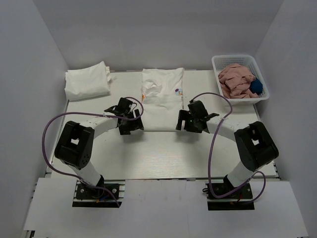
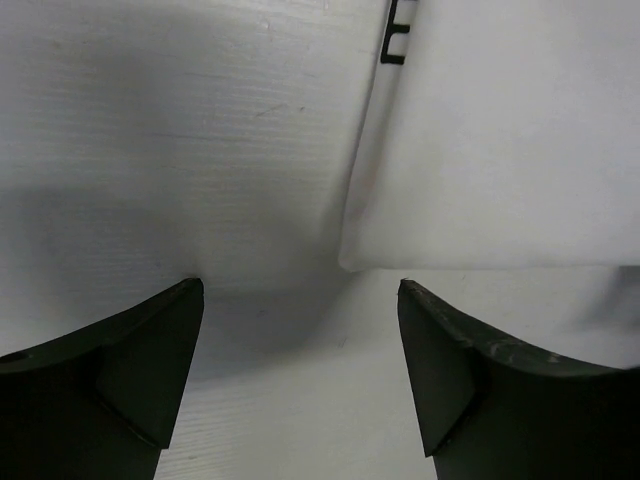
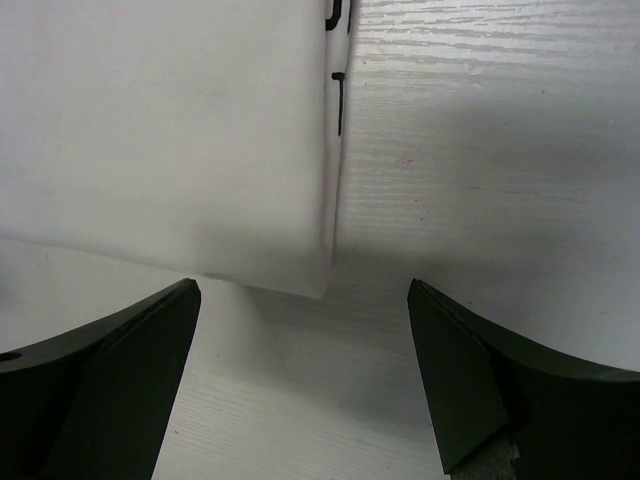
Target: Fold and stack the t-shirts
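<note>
A white printed t-shirt (image 1: pixel 161 99) lies flat as a long strip in the middle of the table, with small orange and dark marks near its upper part. My left gripper (image 1: pixel 130 126) hovers open at its near left corner (image 2: pixel 400 240), holding nothing. My right gripper (image 1: pixel 185 121) hovers open at its near right corner (image 3: pixel 290 250), holding nothing. Dark lettering shows at the shirt's edge in both wrist views. A folded white t-shirt bundle (image 1: pixel 88 82) lies at the far left of the table.
A white basket (image 1: pixel 262 82) at the far right holds pink cloth (image 1: pixel 237 79) and a blue item (image 1: pixel 255 87). White walls enclose the table on three sides. Purple cables loop off both arms.
</note>
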